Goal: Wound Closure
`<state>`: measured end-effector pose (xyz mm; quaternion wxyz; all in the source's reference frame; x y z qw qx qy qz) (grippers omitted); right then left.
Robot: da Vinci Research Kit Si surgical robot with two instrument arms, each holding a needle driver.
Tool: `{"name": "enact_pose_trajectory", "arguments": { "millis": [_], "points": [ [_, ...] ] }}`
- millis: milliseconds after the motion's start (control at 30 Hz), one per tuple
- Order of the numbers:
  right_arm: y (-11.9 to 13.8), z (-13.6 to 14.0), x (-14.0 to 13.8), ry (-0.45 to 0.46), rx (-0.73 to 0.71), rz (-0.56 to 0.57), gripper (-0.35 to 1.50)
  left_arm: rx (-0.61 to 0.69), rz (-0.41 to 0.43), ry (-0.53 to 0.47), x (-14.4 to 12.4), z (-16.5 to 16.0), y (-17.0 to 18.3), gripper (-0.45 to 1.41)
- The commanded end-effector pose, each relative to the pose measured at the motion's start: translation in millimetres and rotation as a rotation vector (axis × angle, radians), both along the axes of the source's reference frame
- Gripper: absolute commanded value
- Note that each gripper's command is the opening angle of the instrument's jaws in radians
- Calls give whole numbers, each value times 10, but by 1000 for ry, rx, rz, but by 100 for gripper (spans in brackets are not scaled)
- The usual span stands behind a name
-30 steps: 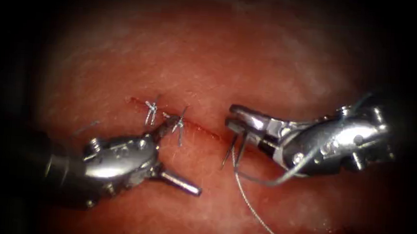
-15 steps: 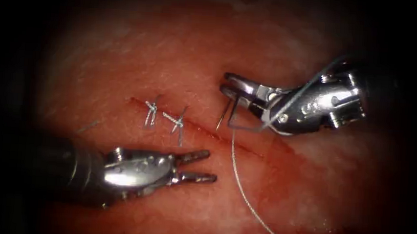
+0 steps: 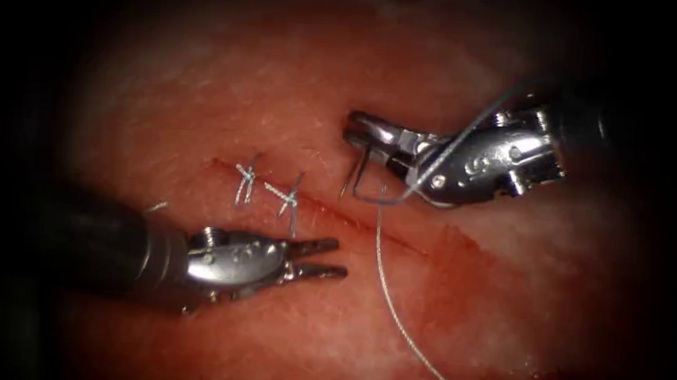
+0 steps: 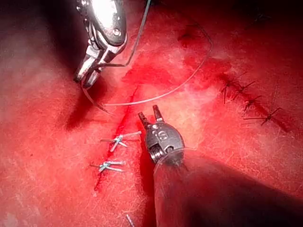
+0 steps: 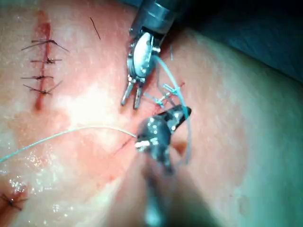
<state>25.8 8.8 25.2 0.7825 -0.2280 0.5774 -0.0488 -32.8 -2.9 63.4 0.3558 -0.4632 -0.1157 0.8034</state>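
Moved since earlier: right tool has lifted up and away from the cut, carrying the needle clear of the tissue; left tool has left the knotted stitches and swung below the cut.
Right tool: my steel needle driver (image 3: 356,129), jaws clamped on the needle near its rear end.
Needle: thin curved steel needle (image 3: 358,175), hanging under my right jaws, tip pointing down, just above the cut, free of the tissue.
Thread: pale grey suture thread (image 3: 383,285), draped over my right tool, trailing down across the cut.
Left tool: my second steel driver (image 3: 330,259), jaws narrowly parted, holding nothing, below the cut.
Cut: dark red slit (image 3: 368,225) in the pink pork-belly tissue (image 3: 298,84).
Stitches: two knotted grey stitches (image 3: 265,186) closing its left end.
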Motion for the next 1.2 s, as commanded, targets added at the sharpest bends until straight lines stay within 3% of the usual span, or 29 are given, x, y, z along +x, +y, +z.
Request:
{"name": "enact_pose_trajectory", "arguments": {
  "millis": [33, 300, 1200],
  "points": [
    [-9, 8, 8, -1, -10, -5, -35, 8, 0, 0, -4, 5, -14, 0],
    [-11, 16, 10, -8, -52, -17, -35, 18, -1, 9, -3, 7, -18, 7],
    [-27, 44, 10, -53, -219, -44, -35, 30, -3, 6, 7, 1, -24, 4]
  ]
}}
